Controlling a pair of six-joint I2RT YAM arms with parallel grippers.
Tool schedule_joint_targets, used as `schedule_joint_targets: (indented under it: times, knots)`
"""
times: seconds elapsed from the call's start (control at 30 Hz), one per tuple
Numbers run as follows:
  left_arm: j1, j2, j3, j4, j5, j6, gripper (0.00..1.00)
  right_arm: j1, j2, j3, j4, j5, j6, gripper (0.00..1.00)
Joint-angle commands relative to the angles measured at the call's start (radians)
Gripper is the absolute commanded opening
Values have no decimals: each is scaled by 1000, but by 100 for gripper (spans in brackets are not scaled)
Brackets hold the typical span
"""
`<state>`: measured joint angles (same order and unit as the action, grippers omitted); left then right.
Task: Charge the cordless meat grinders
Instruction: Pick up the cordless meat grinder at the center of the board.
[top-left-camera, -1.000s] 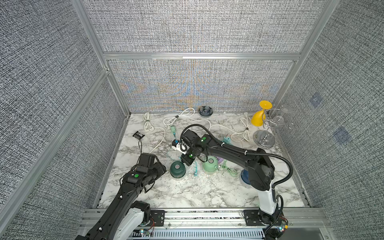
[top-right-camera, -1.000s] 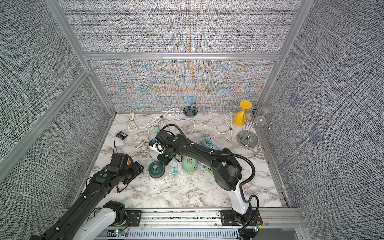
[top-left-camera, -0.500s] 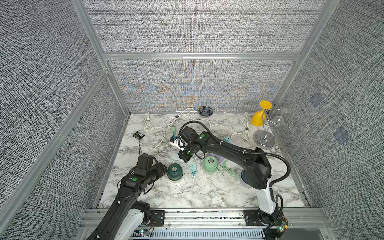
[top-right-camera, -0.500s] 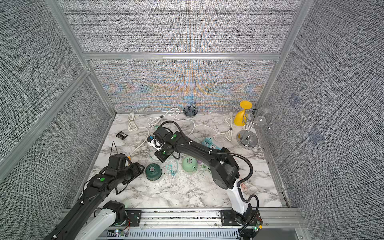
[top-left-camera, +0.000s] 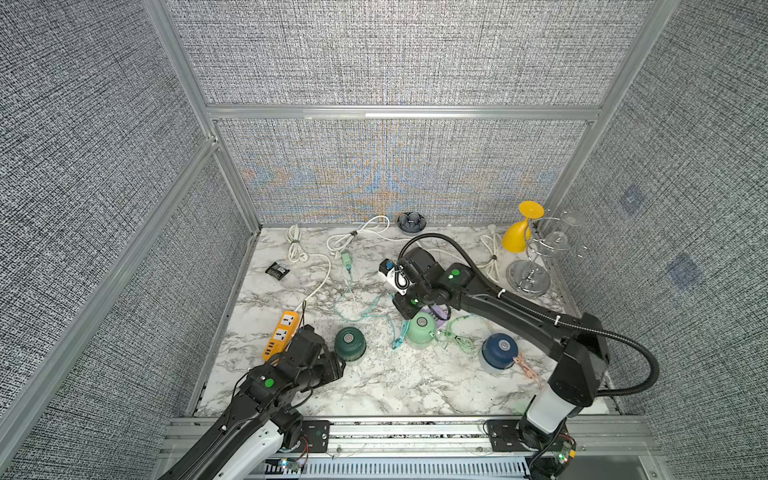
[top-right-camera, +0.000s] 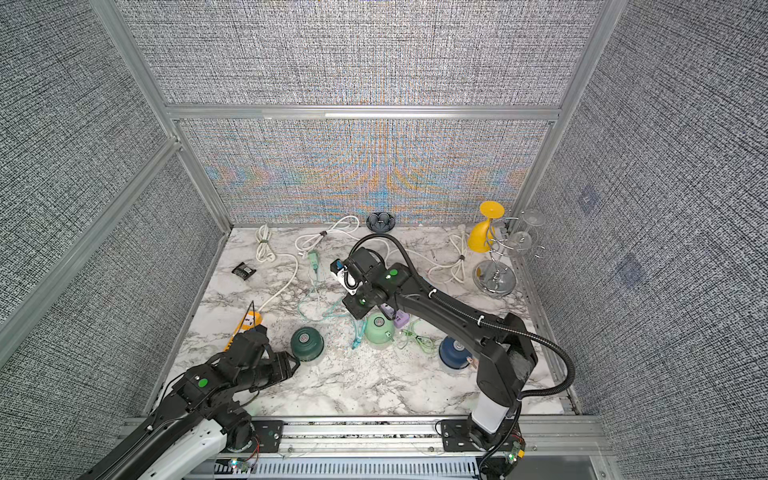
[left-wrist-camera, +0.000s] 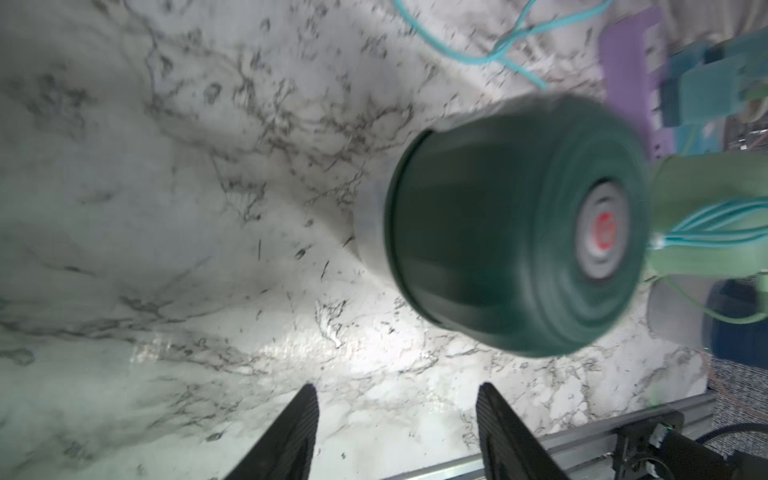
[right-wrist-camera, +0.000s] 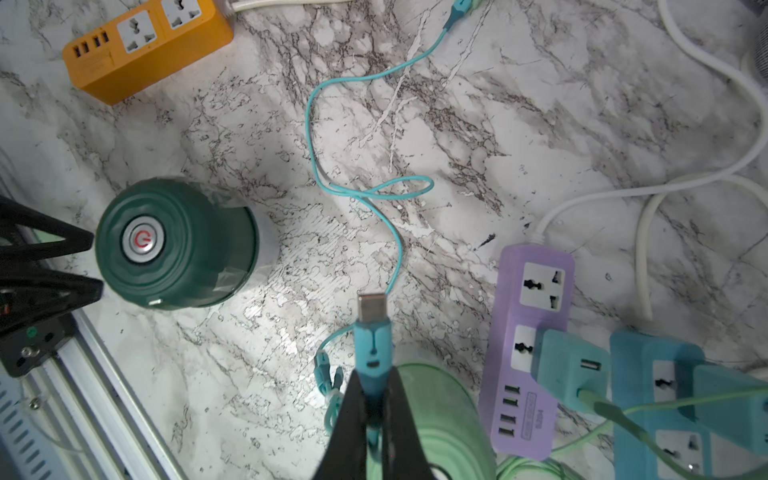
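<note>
Orange power strip (top-left-camera: 281, 335), yellow glass (top-left-camera: 518, 240)

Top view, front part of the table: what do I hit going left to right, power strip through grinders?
In a top view: orange power strip → dark green grinder → mint green grinder → navy blue grinder.

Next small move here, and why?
Probably ease the left pincer forward to straddle the dark green grinder. Its jaws stand open just short of it, with nothing between them. The right pincer is shut on the teal plug, and a port shows on the grinder's side, so bracing it first should help plugging in.
</note>
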<state>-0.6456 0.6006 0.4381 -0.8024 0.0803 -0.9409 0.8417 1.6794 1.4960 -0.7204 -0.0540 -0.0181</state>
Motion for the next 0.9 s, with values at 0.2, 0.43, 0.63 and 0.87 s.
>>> schedule_joint_targets:
  times: [0.2, 0.43, 0.63, 0.87]
  knots:
    - [-25, 134, -1, 203, -21, -30, 64, 1, -58, -76, 41, -4, 51, 0]
    - [-38, 222, -11, 292, 14, 9, 65, 1, -86, -121, 55, -2, 60, 0]
    - [-127, 196, -72, 319, -37, 23, 67, 2, -97, -144, 67, -9, 61, 0]
    - [-299, 76, -149, 405, -331, 106, 99, 0, -85, -138, 83, -18, 63, 0]
